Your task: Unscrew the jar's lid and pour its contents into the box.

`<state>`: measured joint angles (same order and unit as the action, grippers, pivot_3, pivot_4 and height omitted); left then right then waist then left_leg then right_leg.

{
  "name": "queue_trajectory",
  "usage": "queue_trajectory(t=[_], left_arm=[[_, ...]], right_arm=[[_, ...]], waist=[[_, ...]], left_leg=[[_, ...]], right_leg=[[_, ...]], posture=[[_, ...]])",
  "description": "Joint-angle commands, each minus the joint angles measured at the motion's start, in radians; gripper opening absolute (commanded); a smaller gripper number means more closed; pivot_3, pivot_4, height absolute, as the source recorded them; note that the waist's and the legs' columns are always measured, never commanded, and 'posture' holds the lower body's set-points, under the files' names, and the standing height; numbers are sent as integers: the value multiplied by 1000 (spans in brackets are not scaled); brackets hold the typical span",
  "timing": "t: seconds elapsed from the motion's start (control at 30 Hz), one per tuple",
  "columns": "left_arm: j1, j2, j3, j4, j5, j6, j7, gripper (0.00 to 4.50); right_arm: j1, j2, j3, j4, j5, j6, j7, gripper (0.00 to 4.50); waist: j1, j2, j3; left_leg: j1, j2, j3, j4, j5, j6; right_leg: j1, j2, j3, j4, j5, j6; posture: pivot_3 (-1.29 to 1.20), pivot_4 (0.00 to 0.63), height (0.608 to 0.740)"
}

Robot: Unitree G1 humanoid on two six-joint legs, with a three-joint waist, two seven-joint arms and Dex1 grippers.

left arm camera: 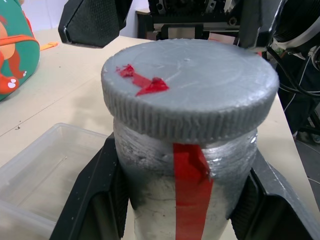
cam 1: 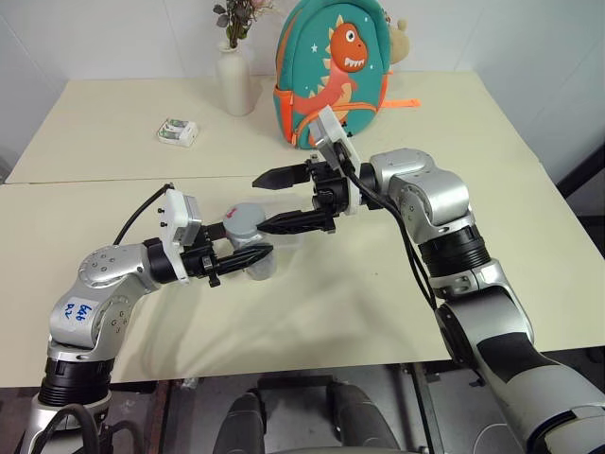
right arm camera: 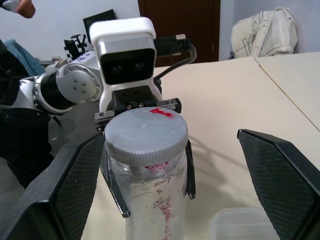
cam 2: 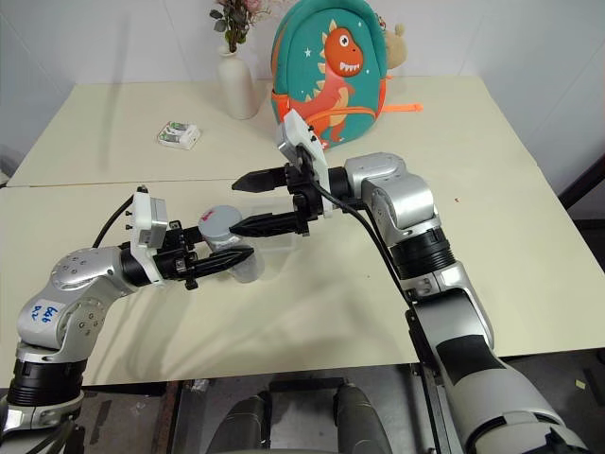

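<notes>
Early stage: left gripper [cam 1: 253, 257] jaws grasp the jar [left arm camera: 187, 190] upright above the worktop [cam 1: 397, 303], lid [left arm camera: 192, 85] still on, right gripper [cam 1: 284, 200] jaws released around the lid, box [right arm camera: 245, 225] beside it, nothing poured.

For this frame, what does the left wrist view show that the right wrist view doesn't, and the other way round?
Left wrist alone: the red strip down the jar's side, gripped between the left tool's fingers, and a corner of the dinosaur backpack.

Right wrist alone: the left arm's wrist camera behind the jar, with the right tool's open fingers standing wide on either side of the lid.

Both: the grey lid with its red mark, still on, the clear box and the table.
</notes>
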<state>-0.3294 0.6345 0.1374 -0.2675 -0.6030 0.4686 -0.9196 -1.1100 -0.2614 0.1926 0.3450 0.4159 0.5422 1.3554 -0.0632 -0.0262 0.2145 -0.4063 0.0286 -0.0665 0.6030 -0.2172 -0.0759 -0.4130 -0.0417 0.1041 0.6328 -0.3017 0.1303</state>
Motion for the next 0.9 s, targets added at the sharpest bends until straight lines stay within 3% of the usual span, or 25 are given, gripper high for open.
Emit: queue_trajectory(t=[0.03,0.9], left_arm=[[-9,-1,11,-30,-14,-17,-4,2135],[-14,3,6,-33,-15,-14,-3,2135]], right_arm=[[2,23,-3,-66,30,10,-2,4459],[-24,47,-6,64,-40,-73,-32,4459]], waist=[[0,0,0],[0,0,0]], left_leg=[[0,0,0,0,0,0],[0,0,0,0,0,0]], right_leg=[[0,0,0,0,0,0],[0,0,0,0,0,0]], posture=[[0,150,740],[0,150,740]])
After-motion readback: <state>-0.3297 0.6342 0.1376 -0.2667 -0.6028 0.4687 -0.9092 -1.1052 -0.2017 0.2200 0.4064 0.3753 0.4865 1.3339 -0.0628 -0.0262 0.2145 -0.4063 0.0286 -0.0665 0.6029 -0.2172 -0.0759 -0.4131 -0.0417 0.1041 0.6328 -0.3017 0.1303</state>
